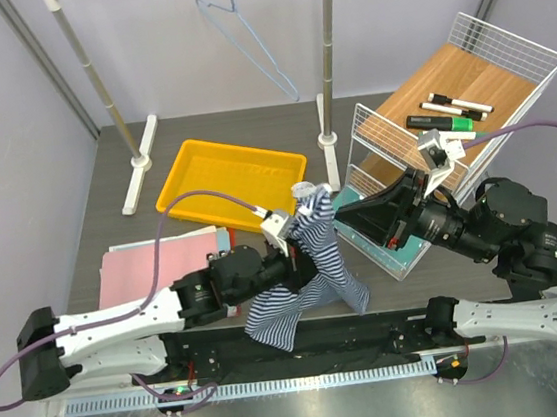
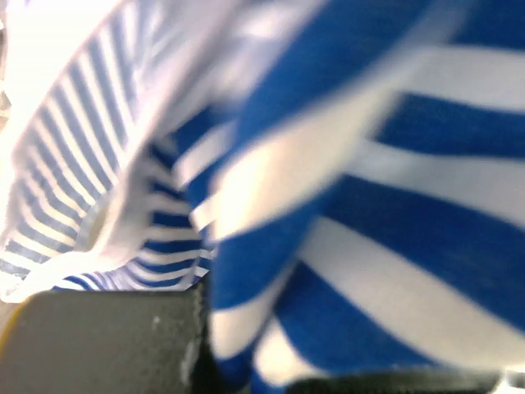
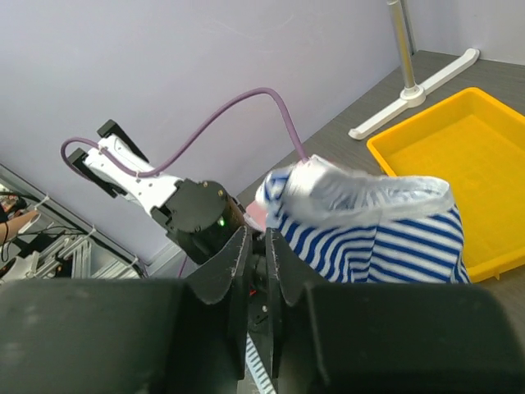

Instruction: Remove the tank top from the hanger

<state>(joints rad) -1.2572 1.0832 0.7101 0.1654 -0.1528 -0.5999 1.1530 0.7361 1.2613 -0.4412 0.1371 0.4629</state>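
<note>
The tank top is clear of the hanger, which hangs bare on the rack, well apart at the far side. The garment is raised above the table between both arms, and its long axis falls from a bunched peak toward the near edge. It drapes over the left gripper. Cloth fills the left wrist view, and those jaws are shut. The right gripper sits just beside the peak with its jaws nearly together. We cannot confirm that any cloth lies between them. We judge the left arm to be the carrier.
</note>
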